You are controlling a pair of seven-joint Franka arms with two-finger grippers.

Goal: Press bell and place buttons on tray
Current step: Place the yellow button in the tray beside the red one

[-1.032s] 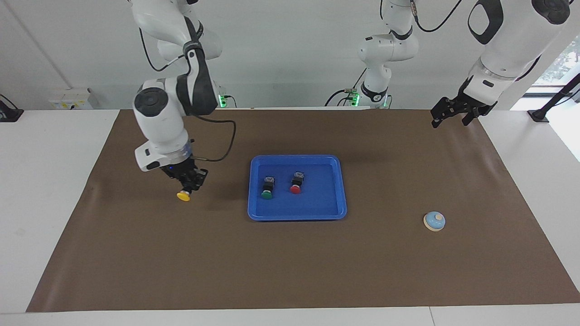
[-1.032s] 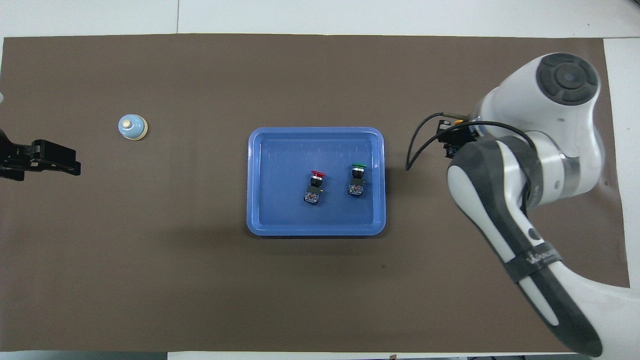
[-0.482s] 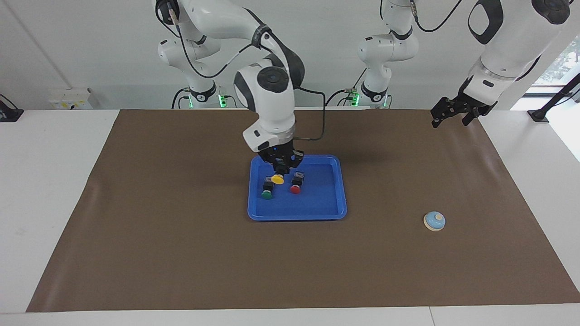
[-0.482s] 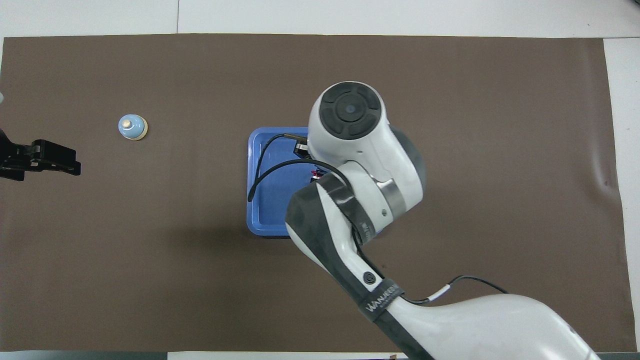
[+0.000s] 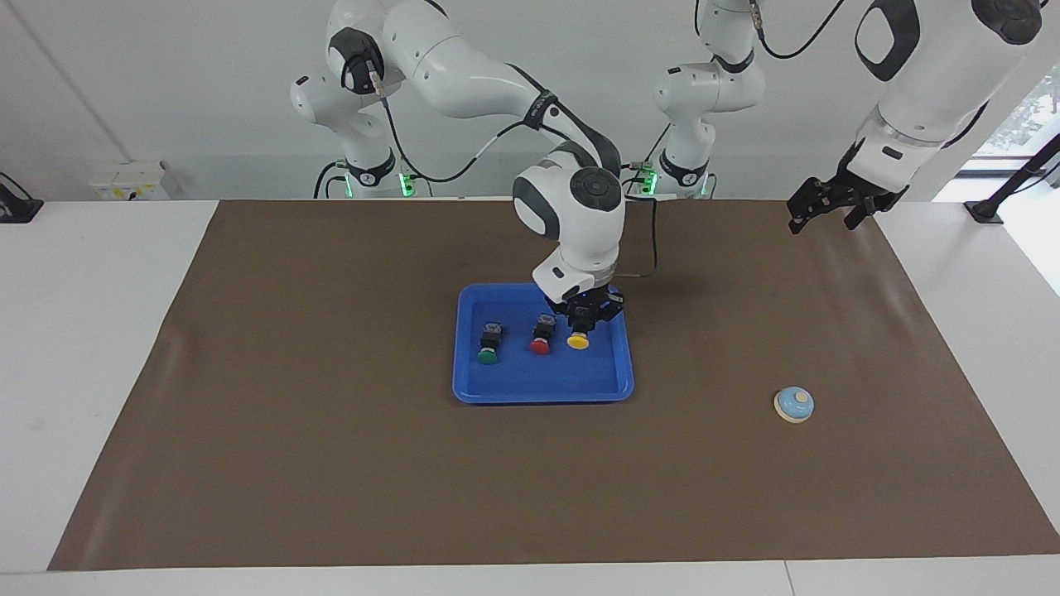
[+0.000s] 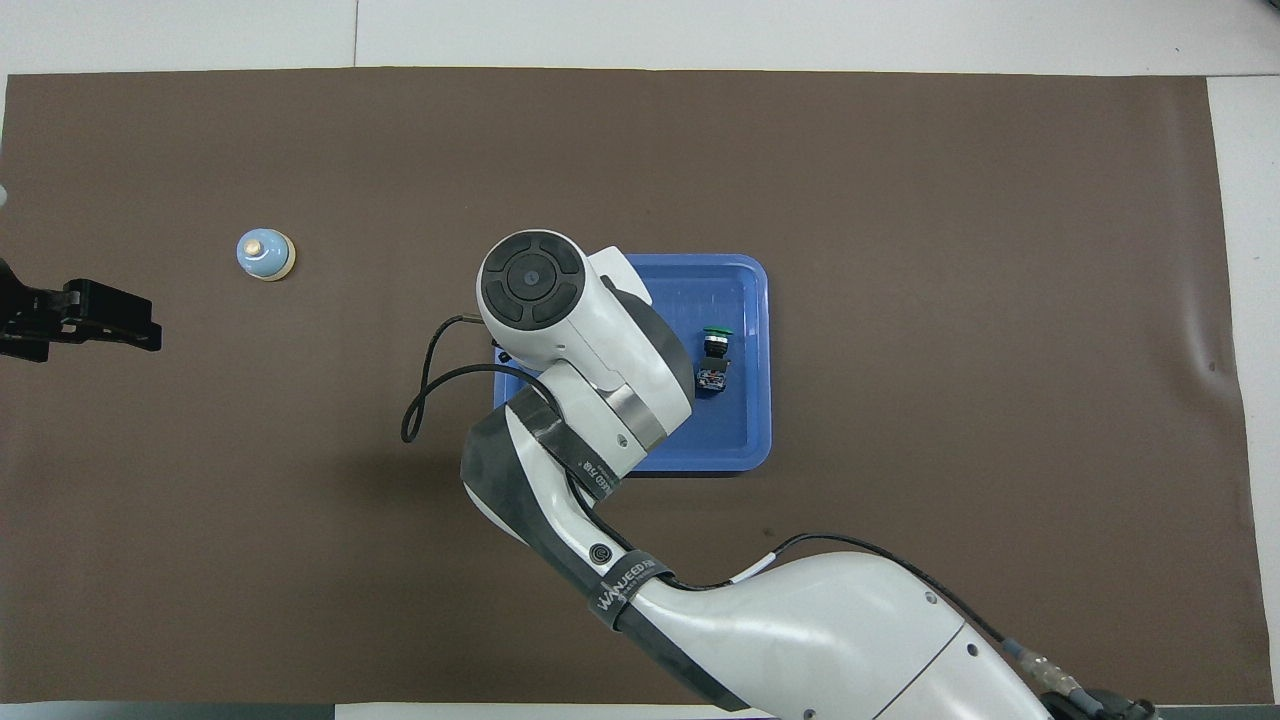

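Hidden: in the overhead view the right arm covers the red button [image 5: 540, 339], the yellow button [image 5: 578, 335] and the right tool [image 5: 582, 319]; only the green button [image 6: 715, 350] shows there.
Right tool: over the blue tray [image 5: 617, 389], pinching the yellow button's black body (cap pointing down toward the tray floor).
Tray: mid-surface, green and red buttons lying in it.
Bell [image 5: 794, 405]: on the brown mat [image 5: 331, 463], toward the left arm's end, well apart from the tray.
Left tool [image 5: 820, 207]: fingers spread, empty, waiting in the air.
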